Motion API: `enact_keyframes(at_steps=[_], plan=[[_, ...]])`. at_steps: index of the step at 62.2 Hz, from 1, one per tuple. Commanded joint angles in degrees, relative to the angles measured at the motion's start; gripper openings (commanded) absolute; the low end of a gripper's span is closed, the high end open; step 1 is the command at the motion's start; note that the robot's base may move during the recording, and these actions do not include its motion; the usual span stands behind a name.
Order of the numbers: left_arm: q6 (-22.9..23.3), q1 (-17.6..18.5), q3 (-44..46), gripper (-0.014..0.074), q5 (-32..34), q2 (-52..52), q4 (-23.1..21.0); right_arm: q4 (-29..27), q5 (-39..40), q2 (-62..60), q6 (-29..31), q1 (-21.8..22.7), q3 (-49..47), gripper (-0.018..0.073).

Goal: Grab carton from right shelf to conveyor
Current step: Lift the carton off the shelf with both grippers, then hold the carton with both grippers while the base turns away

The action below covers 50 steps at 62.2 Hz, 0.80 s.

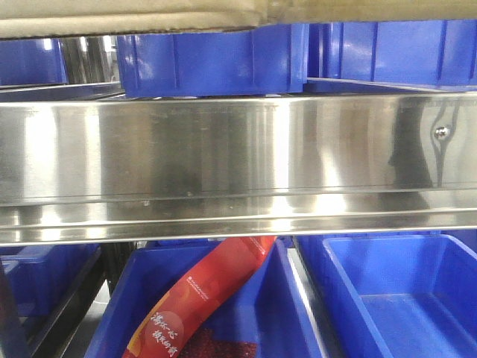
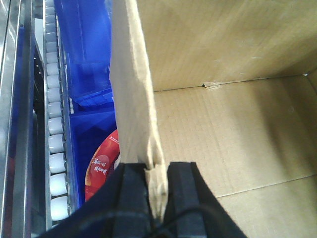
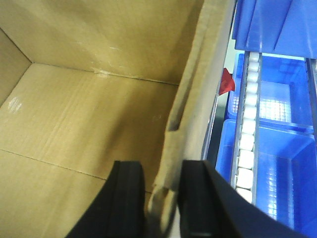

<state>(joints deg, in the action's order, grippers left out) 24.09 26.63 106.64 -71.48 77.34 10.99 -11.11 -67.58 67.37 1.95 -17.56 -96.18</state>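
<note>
Carton (image 1: 134, 19) shows at twelve o'clock in the front view, above the blue bins (image 1: 216, 63) and the right shelf (image 1: 223, 149) rail. Left gripper (image 2: 158, 171), at six o'clock in its view, pinches the left wall; right gripper (image 3: 162, 171) pinches the opposite wall likewise. I judge this the lift-out step; next calls for both arms moving together, level, toward the conveyor, unseen here.

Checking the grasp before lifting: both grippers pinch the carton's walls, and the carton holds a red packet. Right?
No. The left gripper and right gripper do pinch walls of the carton, but it is empty, as both wrist views show.
</note>
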Motion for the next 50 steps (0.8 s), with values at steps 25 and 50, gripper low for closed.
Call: enact_keyframes(at_steps=[25,50], plan=[[0.15,0.04,0.69,-0.0016,1.52,-0.41,1.34,-0.19,2.13,-1.17,0.99,0.20,-0.26,-0.0069],[0.15,0.04,0.69,-0.0016,1.52,-0.41,1.34,-0.19,2.11,-1.04,0.99,0.20,-0.26,-0.0069]])
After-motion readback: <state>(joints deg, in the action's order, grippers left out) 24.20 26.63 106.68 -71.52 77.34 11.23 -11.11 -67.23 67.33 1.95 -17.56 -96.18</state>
